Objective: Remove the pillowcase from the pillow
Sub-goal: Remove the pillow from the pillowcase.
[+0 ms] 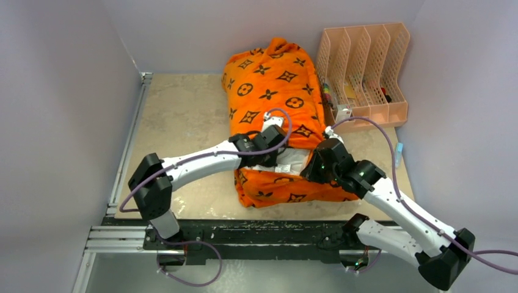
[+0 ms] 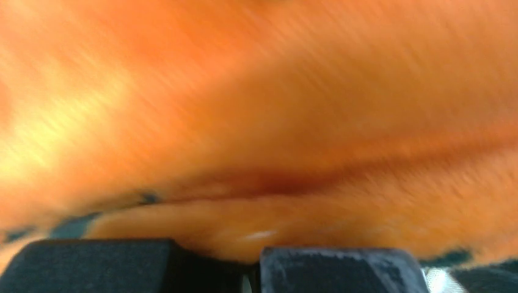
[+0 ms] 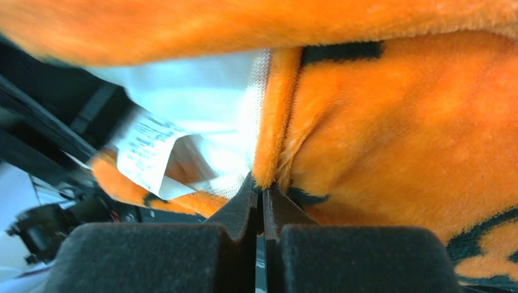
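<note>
While the pillowcase (image 1: pixel 272 79) lay on the table (image 1: pixel 183 122) with the pillow (image 1: pixel 294 160) showing at its near opening, the left gripper (image 2: pixel 250 268) was clenched against the plush, any catch unclear, and the right gripper (image 3: pixel 262 194) pinched the hem.

Pillowcase (image 1: pixel 269 79): plush cloth, fuzzy nap, matt. Pillow (image 3: pixel 183 97): smooth white fabric. Tag (image 3: pixel 146 149): thin, printed, paper-like. Rack (image 1: pixel 366 55): perforated plastic. Table (image 1: pixel 183 122): matt, stone-look. Rail (image 1: pixel 116 237): bare metal.
</note>
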{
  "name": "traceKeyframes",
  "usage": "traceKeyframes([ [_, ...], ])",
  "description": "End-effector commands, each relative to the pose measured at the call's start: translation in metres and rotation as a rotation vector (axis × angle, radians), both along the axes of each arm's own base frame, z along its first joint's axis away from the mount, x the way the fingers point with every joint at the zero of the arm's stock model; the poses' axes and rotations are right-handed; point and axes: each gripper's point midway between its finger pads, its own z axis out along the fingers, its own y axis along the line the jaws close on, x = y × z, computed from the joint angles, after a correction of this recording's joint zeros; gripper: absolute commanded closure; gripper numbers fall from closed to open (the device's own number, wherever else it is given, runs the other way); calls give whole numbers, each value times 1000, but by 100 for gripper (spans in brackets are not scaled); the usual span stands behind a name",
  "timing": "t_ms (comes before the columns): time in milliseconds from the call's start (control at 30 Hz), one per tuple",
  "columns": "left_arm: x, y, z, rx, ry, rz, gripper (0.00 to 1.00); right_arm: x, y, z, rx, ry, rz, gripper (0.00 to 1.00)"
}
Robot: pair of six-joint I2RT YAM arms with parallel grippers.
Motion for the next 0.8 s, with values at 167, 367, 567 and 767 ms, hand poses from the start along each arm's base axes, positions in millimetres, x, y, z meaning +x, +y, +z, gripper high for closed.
traceKeyframes([
  [167, 107, 49, 43, -92, -56, 220, 100, -113, -37, -104, -158, 501, 105, 100],
  [367, 135, 70, 56, -157, -71, 292, 100, -104, -55, -141, -297, 472, -84, 100],
  [567, 86, 44, 49, -342, 77, 28, 46, -59, -36, -131, -323, 331, -58, 100],
  [767, 20, 48, 31, -236, 76, 39, 28, -27, 6, -101, -130, 172, -12, 100],
])
